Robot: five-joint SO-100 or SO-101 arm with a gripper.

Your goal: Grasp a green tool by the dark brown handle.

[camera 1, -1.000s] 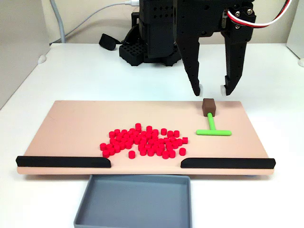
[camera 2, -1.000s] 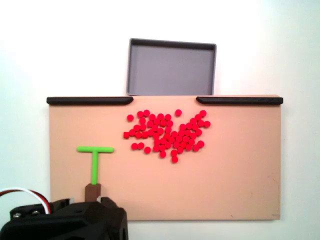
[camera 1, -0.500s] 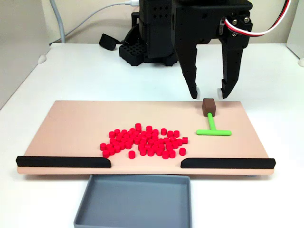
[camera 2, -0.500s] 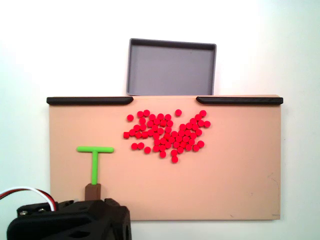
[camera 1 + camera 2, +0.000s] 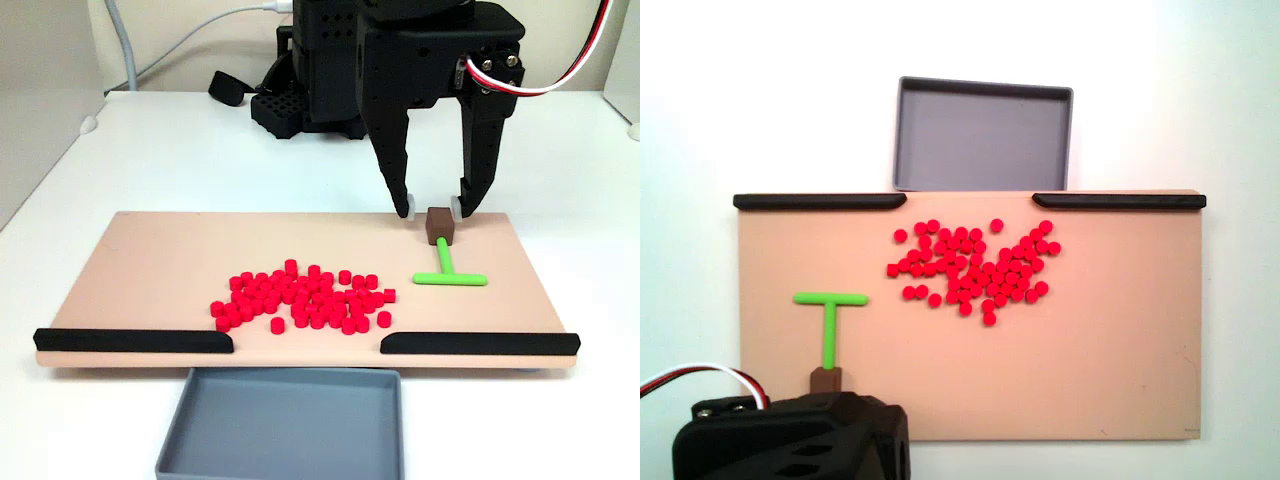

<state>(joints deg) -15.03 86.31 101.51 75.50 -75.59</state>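
Note:
The green tool (image 5: 444, 262) lies flat on the tan board (image 5: 160, 260) at its right side, crossbar towards the front. Its dark brown handle (image 5: 439, 225) caps the far end of the stem. My gripper (image 5: 433, 208) is open and lowered over that handle, one white-tipped finger on each side, with small gaps left and right. In the other fixed view the green tool (image 5: 829, 325) points its stem at the arm's black body (image 5: 790, 440), which covers part of the dark brown handle (image 5: 826, 378) and hides the fingertips.
A heap of dozens of red beads (image 5: 300, 297) sits mid-board, left of the tool. Two long black strips (image 5: 135, 341) (image 5: 480, 343) line the board's front edge with a gap between them. A grey tray (image 5: 285, 420) stands below that gap. The arm's base (image 5: 320, 70) is behind the board.
The gripper has come down from above the handle to the board's level, and its open fingers now flank the brown block. The tool and beads have not moved.

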